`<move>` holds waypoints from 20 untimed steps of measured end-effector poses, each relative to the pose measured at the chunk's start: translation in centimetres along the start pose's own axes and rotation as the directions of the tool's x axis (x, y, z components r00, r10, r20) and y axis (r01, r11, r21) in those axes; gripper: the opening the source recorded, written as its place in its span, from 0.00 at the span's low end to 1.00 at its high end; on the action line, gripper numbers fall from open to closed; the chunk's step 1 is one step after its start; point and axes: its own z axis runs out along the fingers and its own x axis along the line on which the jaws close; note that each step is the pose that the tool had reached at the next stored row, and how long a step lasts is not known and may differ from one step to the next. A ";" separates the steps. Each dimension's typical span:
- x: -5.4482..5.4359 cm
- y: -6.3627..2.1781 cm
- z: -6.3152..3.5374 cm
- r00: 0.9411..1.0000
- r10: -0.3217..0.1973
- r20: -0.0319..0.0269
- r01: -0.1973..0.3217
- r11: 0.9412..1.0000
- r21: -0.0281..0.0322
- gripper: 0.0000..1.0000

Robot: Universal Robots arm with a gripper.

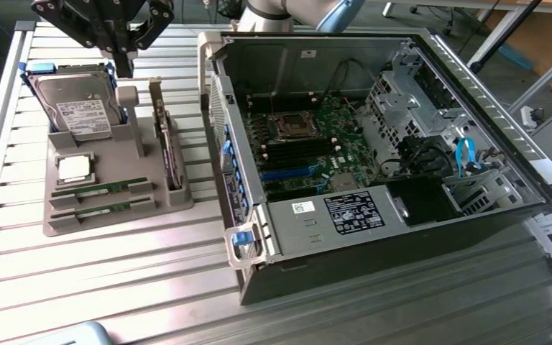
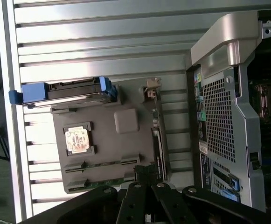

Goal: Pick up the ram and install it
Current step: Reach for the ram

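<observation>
Two ram sticks, thin and green, lie flat in slots at the front of a grey holder tray (image 1: 113,223): one ram stick (image 1: 100,188) and a second (image 1: 92,210) just in front of it. In the wrist view a ram stick (image 2: 102,183) sits beside my fingers. My gripper (image 1: 123,70) hangs high above the tray's right side, near the right ends of the ram sticks. Its fingers are shut with nothing between them. The wrist view has the gripper (image 2: 143,177) dark in the foreground.
The open computer case (image 1: 372,266) lies on the slatted metal table (image 1: 113,287), right of the tray, its motherboard (image 1: 305,144) exposed. On the tray also stand a silver processor chip (image 1: 72,169) and an upright expansion card (image 1: 166,144).
</observation>
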 end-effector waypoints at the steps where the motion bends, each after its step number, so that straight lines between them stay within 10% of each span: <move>1: 0.1 -0.01 0.00 1.000 0.000 0.000 0.000 1.000 0.000 0.10; 20: 2.9 -0.24 -0.08 1.000 0.000 0.000 0.000 1.000 0.000 0.10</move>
